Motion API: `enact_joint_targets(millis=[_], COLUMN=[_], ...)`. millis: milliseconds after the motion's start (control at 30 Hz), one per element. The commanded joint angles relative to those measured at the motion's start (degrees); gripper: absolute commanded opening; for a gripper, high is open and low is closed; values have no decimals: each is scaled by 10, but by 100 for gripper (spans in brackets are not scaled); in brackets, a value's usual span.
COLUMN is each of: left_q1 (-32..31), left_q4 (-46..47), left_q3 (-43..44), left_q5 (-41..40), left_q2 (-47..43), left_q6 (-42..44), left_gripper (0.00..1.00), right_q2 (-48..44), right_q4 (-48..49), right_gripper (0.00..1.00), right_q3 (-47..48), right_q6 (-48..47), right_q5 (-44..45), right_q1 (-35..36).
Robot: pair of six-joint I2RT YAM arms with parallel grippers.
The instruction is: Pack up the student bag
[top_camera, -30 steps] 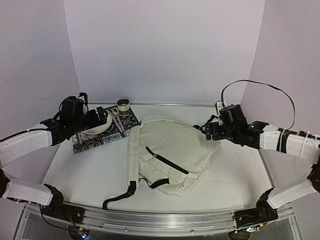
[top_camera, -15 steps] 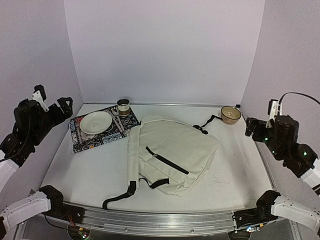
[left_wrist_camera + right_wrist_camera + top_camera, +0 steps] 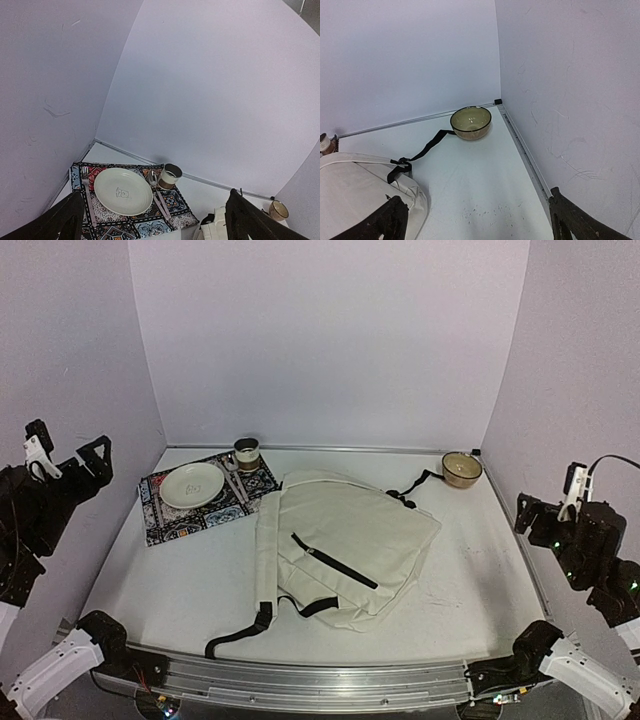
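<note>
1. Bag (image 3: 340,545) lies flat in the middle of the surface (image 3: 180,580). It is cream fabric, with one corner toward the near edge.
2. A black zipper (image 3: 335,562) runs diagonally across the bag's top face and looks shut.
3. One black strap (image 3: 235,635) trails from the bag's near-left corner toward the near edge.
4. A second strap (image 3: 420,483) runs from the bag's far-right side and ends just beside the bowl (image 3: 462,469).
5. The bowl is tan, upright and looks empty. It sits in the far-right corner, apart from the bag.
6. A patterned placemat (image 3: 160,520) lies far-left, with its right edge just beside the bag.
7. A white plate (image 3: 192,484) sits on the placemat.
8. A fork (image 3: 89,200) lies left of the plate, and a spoon and a knife lie to its right.
9. A cup (image 3: 247,452) stands upright at the placemat's far-right corner.
10. Left gripper (image 3: 68,448) is up by the left wall, spread wide with nothing between the fingers. It is well apart from the bag.
11. Right gripper (image 3: 560,518) is up by the right wall, also spread wide and holding nothing. It is well apart from the bag and bowl.
</note>
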Motion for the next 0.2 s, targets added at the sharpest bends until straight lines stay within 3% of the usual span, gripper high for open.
enact_joint_targets(millis=[0, 167], left_q1=[0, 0], left_q4=[1, 0], left_q3=[1, -3], left_q5=[-9, -8], left_q2=[23, 25], left_q6=[14, 11], left_gripper=[100, 99], right_q2=[-4, -4], right_q4=[-3, -3], right_gripper=[98, 98], right_q3=[-5, -3], right_q6=[-7, -9], right_q5=[21, 21], right_q1=[1, 1])
